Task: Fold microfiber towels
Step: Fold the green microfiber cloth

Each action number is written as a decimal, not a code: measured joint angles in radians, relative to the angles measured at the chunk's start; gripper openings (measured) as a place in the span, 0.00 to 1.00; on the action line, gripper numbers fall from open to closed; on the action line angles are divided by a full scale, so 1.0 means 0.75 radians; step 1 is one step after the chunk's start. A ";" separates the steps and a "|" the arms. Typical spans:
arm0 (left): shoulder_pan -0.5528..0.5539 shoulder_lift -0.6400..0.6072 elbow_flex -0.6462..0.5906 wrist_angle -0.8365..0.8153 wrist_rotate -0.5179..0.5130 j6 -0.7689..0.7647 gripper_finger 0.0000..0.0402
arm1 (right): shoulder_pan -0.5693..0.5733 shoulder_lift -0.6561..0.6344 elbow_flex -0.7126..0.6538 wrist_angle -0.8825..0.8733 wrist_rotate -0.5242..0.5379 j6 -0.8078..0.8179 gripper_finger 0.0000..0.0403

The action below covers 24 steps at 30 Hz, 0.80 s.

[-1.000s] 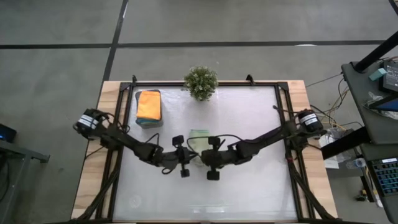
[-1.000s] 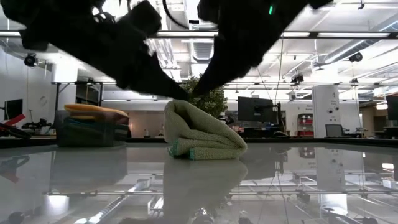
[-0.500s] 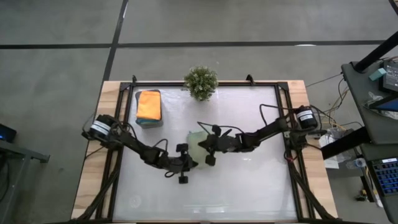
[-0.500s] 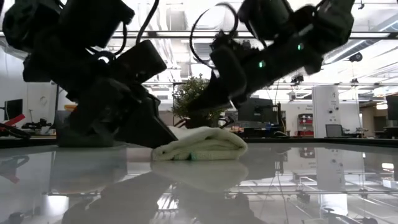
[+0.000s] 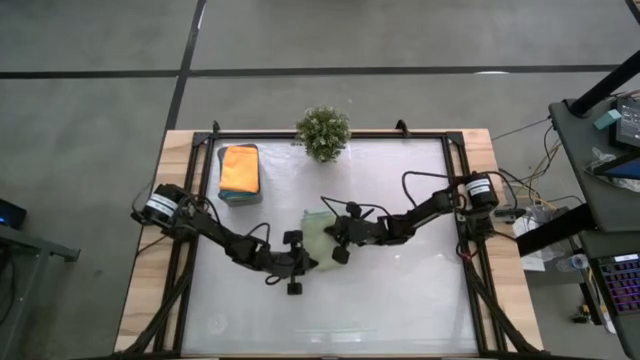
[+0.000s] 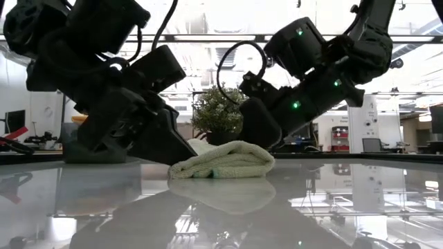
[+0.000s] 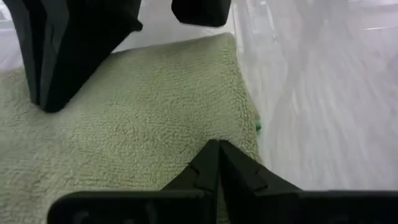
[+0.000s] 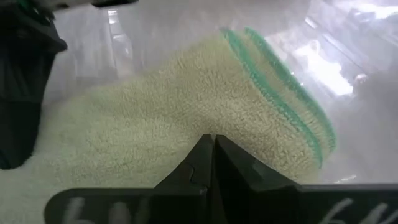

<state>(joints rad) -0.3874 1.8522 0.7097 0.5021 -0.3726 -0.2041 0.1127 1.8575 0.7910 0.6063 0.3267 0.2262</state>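
Observation:
A pale sage-green microfiber towel (image 5: 316, 232) lies folded and flat near the table's middle, its green-trimmed edges (image 8: 280, 81) stacked. My left gripper (image 5: 310, 256) comes from the left and is shut, its tips on the towel's near-left part (image 6: 181, 158). My right gripper (image 5: 327, 236) comes from the right, also shut, on the towel's right side (image 6: 257, 142). An orange towel (image 5: 240, 168) tops a stack in the dark tray (image 5: 226, 196) at the far left. My left gripper rests its shut fingertips (image 7: 217, 152) on the towel's top layer (image 7: 186, 134), slanting down from the table's left. The towel lies flat on the table under them. My right gripper rests its shut fingertips (image 8: 211, 146) on the towel's top surface (image 8: 205, 118), slanting down from the table's right.
A small bushy plant (image 5: 323, 130) stands at the far edge behind the towel. Black frame rails (image 5: 192, 250) run along the table's left and right sides. Bare glossy tabletop (image 5: 400, 300) spreads in front of the towel.
Both grippers have sunk toward the table, staying shut; the right one has also gone toward the far edge and tipped. The towel's top, raised in a peak at their tips a second ago, has come down, and the towel now lies low and flat.

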 joint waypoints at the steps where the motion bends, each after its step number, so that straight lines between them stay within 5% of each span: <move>1: 0.000 -0.004 0.000 -0.005 0.000 0.000 0.00 | 0.000 -0.006 -0.001 -0.003 0.001 -0.006 0.03; 10: -0.001 -0.156 -0.005 -0.123 0.012 0.019 0.00 | 0.047 -0.147 -0.002 -0.072 -0.065 -0.082 0.03; 15: 0.003 -0.263 -0.005 -0.169 -0.005 0.162 0.00 | 0.095 -0.183 -0.006 -0.053 -0.238 -0.172 0.03; 24: 0.083 -0.278 -0.005 -0.173 -0.377 0.389 0.00 | 0.181 -0.099 -0.022 0.096 -0.341 -0.288 0.03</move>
<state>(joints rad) -0.3249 1.6434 0.7061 0.3720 -0.6556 0.0874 0.2488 1.7835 0.7746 0.6784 0.0711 0.0103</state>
